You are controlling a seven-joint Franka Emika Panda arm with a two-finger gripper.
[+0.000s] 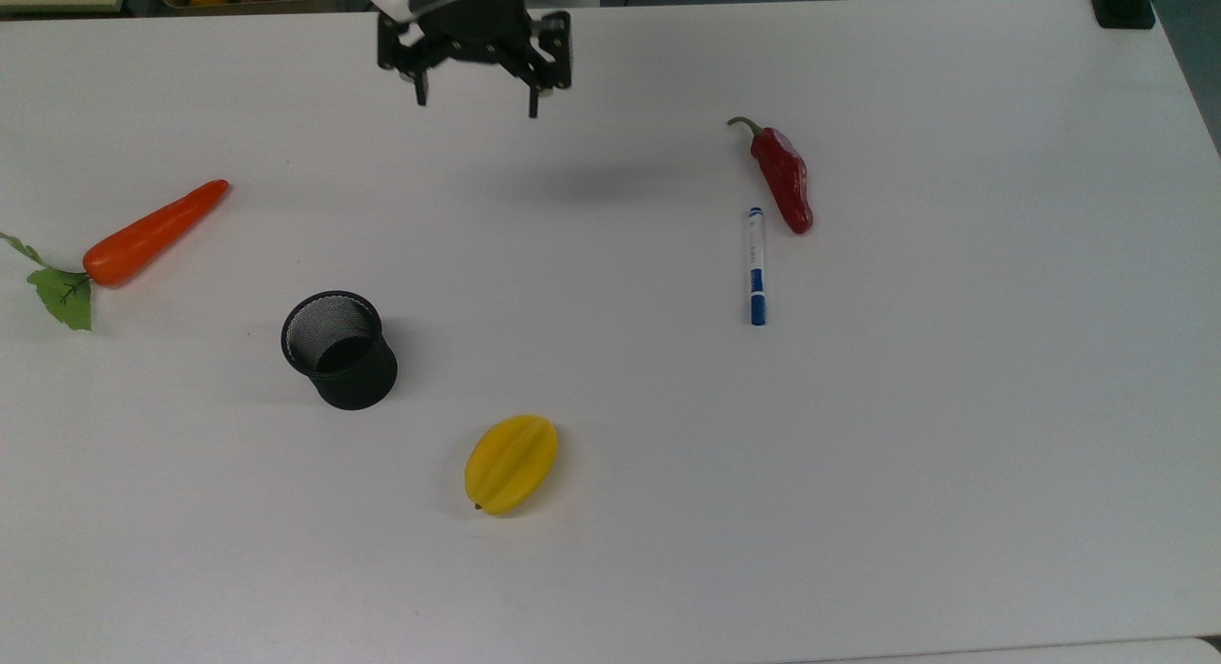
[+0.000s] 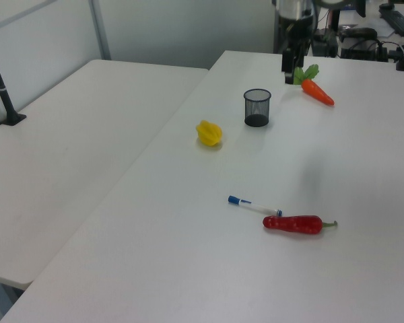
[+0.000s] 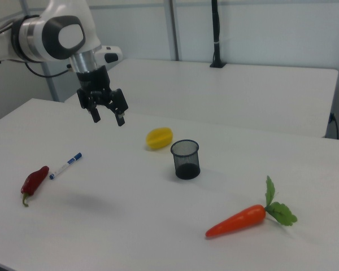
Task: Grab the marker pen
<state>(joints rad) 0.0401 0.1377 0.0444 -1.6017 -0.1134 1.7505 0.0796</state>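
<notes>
White tabletop (image 1: 954,406) carries all items, and none is in contact with the arm. Marker pen (image 1: 755,265) lies flat right of centre in the top view, blue cap toward the lower edge of the frame, its other end just beside the lower tip of the red chilli (image 1: 784,176); whether the two touch cannot be told. In the left view the marker pen (image 2: 254,205) sits in the lower middle, its uncapped end next to the red chilli (image 2: 293,224). In the right view the marker pen (image 3: 65,165) is at the left, capped end up-right, with the red chilli (image 3: 34,180) below-left of it. Gripper (image 1: 474,101) hangs at the upper edge of the top view, well apart from the pen, fingers spread and holding nothing; the right view shows the gripper (image 3: 108,118) raised clear of the table, jaws parted. Black mesh cup (image 1: 339,349) stands upright left of centre in the top view, yellow starfruit (image 1: 511,464) below it to the right, carrot (image 1: 153,233) at the far left.
</notes>
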